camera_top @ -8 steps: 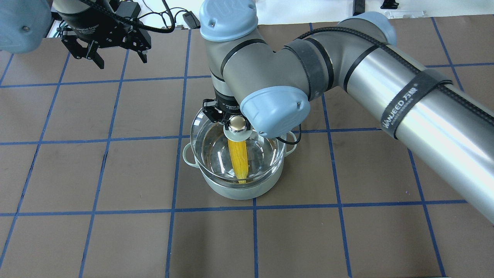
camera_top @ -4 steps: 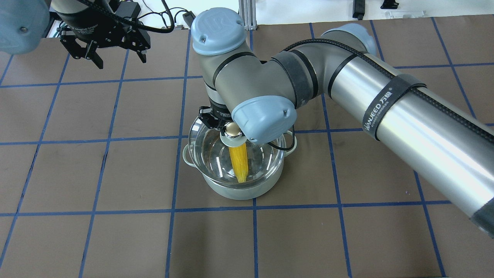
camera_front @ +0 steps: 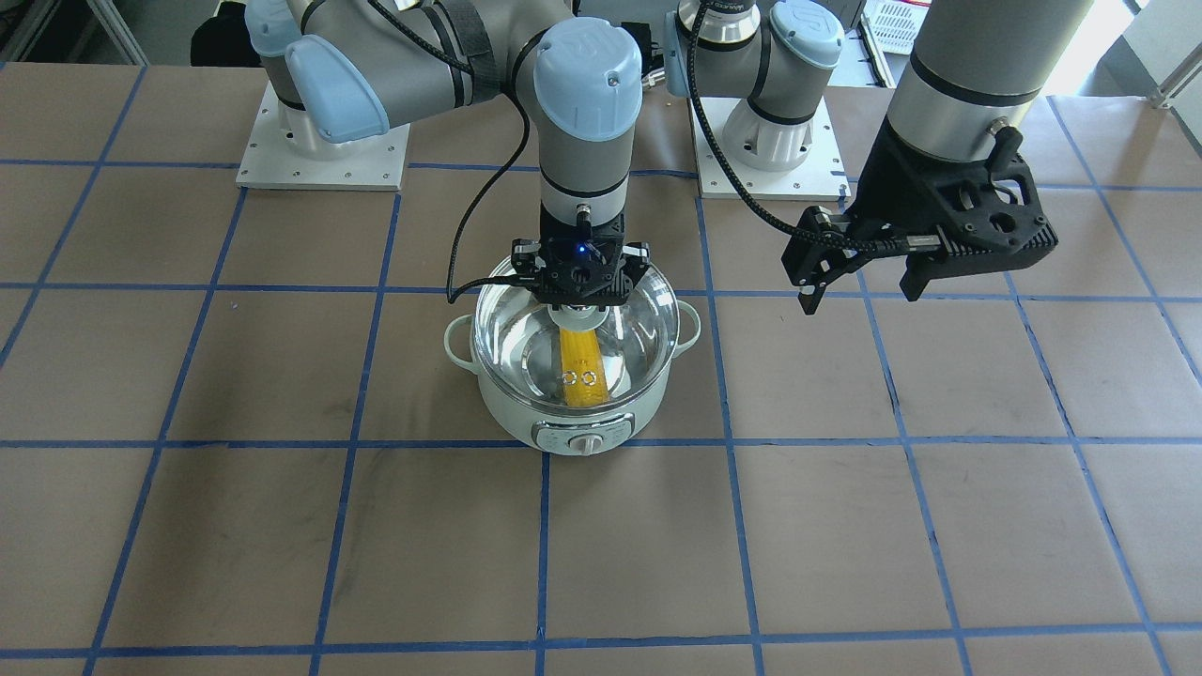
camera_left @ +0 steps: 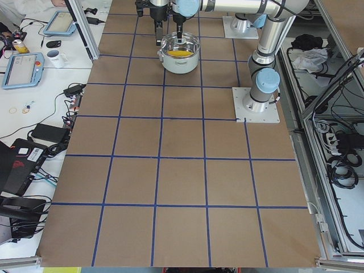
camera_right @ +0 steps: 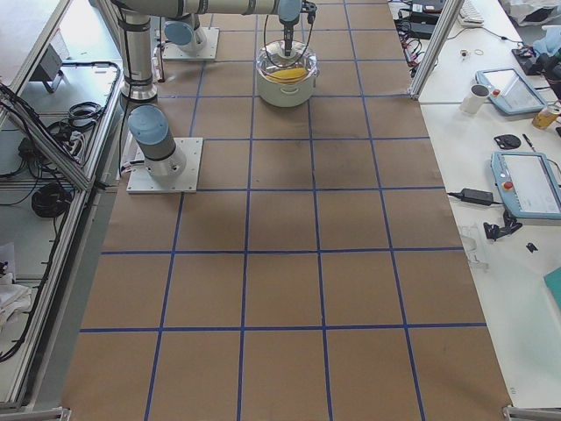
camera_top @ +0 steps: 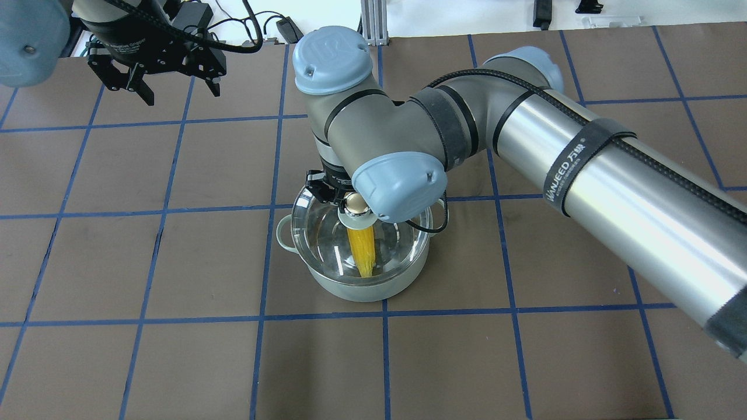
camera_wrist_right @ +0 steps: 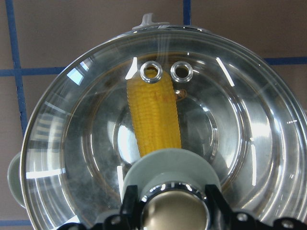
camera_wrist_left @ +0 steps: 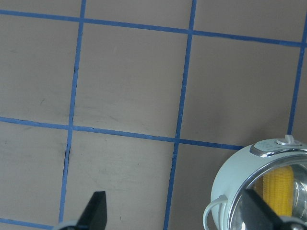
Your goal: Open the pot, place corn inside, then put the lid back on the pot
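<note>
While the right tool (camera_front: 579, 305) holds the shiny metal ball knob (camera_wrist_right: 173, 213) of the round domed clear glass lid (camera_wrist_right: 240, 120), its jaws pinched in on either side of the ball, the lid sits over the small pale mint-green electric pot (camera_front: 526, 424) on the brown blue-gridded worktop (camera_front: 282, 526). The long yellow corn cob (camera_wrist_right: 154, 115) lies inside. I cannot tell whether the lid's metal rim is seated all round. Best, I judge, to lower straight down, keep the lid level and centred, and part the jaws only once the rim rests evenly. The left tool (camera_top: 180, 93) hangs wide open and empty, well apart.
</note>
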Controlling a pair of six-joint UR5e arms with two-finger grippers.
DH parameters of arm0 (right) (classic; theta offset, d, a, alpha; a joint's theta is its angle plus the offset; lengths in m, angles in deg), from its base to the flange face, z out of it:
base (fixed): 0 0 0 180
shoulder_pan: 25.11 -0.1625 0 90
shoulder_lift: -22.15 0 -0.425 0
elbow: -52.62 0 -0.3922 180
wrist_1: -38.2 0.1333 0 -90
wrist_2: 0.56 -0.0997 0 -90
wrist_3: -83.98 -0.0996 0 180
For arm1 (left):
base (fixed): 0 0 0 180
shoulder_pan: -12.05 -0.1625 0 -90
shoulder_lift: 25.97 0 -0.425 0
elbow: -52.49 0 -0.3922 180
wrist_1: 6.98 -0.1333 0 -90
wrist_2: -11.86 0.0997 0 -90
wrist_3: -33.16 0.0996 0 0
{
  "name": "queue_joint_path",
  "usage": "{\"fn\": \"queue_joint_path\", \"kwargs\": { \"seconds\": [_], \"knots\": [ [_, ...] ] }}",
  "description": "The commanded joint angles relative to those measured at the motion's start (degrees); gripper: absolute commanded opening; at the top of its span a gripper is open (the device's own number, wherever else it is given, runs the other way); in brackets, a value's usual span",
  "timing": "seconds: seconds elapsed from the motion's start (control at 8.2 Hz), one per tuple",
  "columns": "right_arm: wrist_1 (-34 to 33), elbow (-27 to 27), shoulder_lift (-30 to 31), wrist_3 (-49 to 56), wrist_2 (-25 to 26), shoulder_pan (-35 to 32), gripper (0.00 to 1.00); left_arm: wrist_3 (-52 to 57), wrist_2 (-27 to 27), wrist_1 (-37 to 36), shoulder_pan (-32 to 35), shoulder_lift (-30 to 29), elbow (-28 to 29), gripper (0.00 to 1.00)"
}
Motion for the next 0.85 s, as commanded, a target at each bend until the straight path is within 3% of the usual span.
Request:
{"fn": "queue_joint_path", "kwargs": {
  "seconds": [0.0,0.73],
  "knots": [
    [0.0,-0.4,-0.1,0.1,-0.1,0.0,0.0,0.1,0.2,0.1,0.1,0.3,-0.1,1.0],
    [-0.2,-0.4,-0.2,0.2,0.0,0.0,0.0,0.2,-0.1,0.4,0.3,0.0,-0.4,1.0]
  ]
}}
